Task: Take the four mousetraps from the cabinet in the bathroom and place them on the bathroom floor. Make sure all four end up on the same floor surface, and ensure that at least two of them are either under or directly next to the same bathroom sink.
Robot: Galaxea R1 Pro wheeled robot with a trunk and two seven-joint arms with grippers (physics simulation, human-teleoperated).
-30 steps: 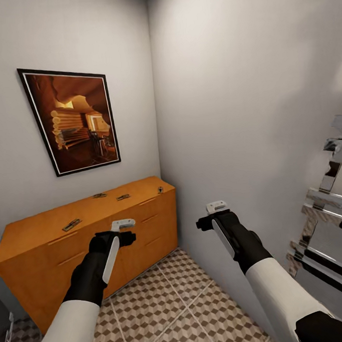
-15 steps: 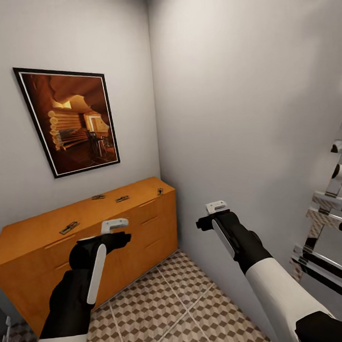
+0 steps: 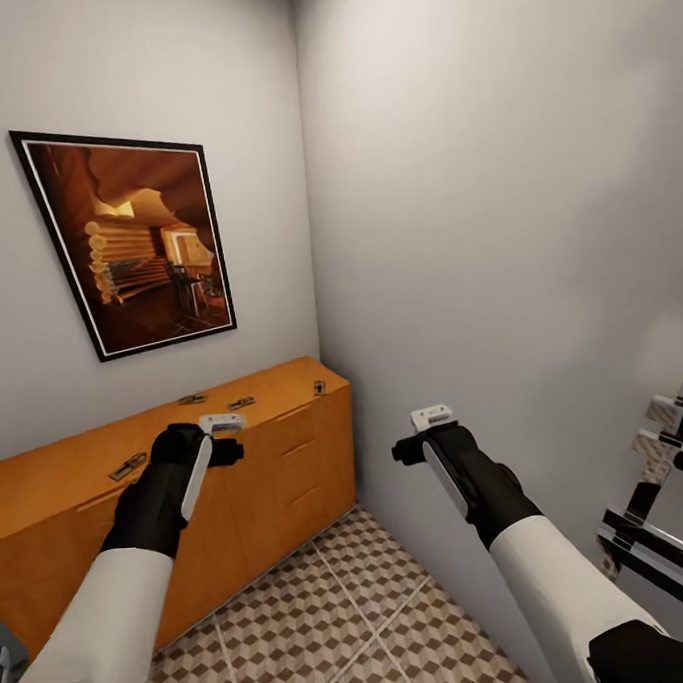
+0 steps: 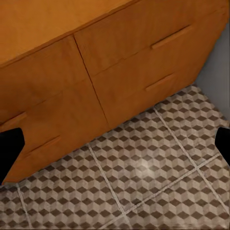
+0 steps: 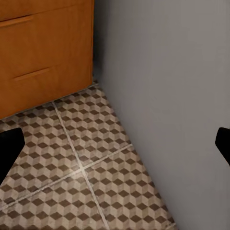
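Orange-brown cabinet (image 3: pixel 288 464), brown, tan and white cube-patterned floor tiles (image 3: pixel 326 623), grey walls (image 3: pixel 496 223).

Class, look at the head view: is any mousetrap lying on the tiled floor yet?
No: the mousetraps that show lie on top of the cabinet, and the visible tiled floor has none on it.

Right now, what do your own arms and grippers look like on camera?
Both arms look alike: smooth white forearm shells that give way to black wrist sections with a narrow white strip along each. The left gripper and right gripper each end in a pale grey-white block. In the wrist views, the fingertips appear as plain black shapes. No cables or markings are visible.
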